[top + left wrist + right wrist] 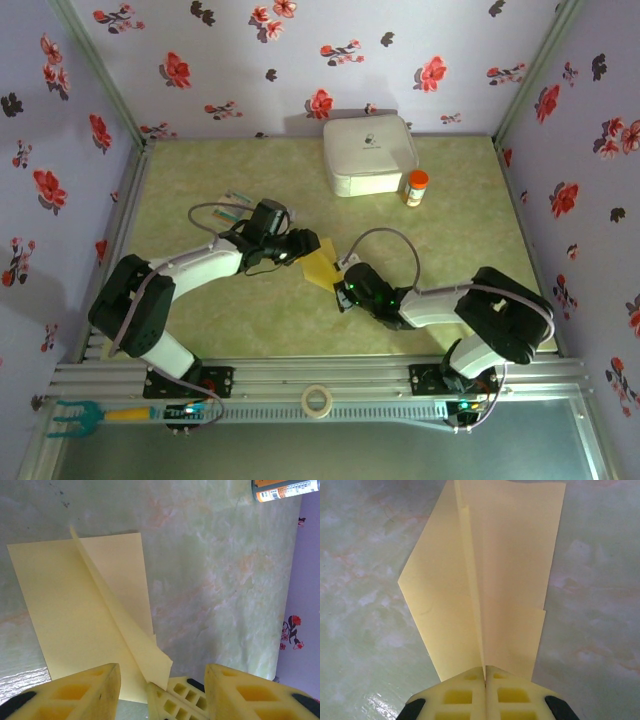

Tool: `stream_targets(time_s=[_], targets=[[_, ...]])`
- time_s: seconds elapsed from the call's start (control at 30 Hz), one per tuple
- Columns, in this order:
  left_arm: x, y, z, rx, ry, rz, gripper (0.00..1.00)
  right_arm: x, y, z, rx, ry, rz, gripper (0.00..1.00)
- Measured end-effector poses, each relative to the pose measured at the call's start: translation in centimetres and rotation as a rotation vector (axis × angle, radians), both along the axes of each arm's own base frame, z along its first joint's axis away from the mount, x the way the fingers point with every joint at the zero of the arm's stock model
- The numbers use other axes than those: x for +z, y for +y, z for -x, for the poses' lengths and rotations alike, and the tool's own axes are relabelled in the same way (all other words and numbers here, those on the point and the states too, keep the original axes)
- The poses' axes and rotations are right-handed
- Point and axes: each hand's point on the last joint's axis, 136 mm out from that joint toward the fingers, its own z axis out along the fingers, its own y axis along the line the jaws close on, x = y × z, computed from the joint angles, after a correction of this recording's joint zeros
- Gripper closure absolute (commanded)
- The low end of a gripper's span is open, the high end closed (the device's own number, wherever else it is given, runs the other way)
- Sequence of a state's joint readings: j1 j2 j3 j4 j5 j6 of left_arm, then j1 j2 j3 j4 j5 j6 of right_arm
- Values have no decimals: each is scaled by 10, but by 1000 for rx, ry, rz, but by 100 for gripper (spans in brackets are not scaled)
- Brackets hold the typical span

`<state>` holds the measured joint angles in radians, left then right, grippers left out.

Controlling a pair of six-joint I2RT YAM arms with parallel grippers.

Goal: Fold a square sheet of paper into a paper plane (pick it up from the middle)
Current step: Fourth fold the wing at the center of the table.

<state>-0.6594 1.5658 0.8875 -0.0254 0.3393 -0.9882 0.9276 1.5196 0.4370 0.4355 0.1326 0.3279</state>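
My left end effector (162,692) ends in two chunky fingers (82,692) of pale yellow moulded plastic, their faces cut with shallow square pockets, with black parts at the outer corners. My right end effector (485,682) wears the same yellow pocketed plastic and the same black corners. In the top view, my left arm (200,265) and my right arm (435,305) are glossy white shells joined by bulky black joint housings. A thin grey cable (205,212) curls off the left wrist and another off the right, where a small green light (350,295) glows. Both arms have black bases (190,380).
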Motion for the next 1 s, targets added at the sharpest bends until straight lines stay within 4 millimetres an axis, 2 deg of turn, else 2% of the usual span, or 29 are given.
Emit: stream_targets(time_s=[0.3,0.43,1.0], targets=[[0,0,0,0,2,-1,55,-6,7,-3,-25,106,-118,98],[-1,0,0,0,3,-2,59,-6,9,-5,-36,169,-185,98],[-26,-5,2,-19,60,-13,94,-2,16,-8,-82,434,-442,97]])
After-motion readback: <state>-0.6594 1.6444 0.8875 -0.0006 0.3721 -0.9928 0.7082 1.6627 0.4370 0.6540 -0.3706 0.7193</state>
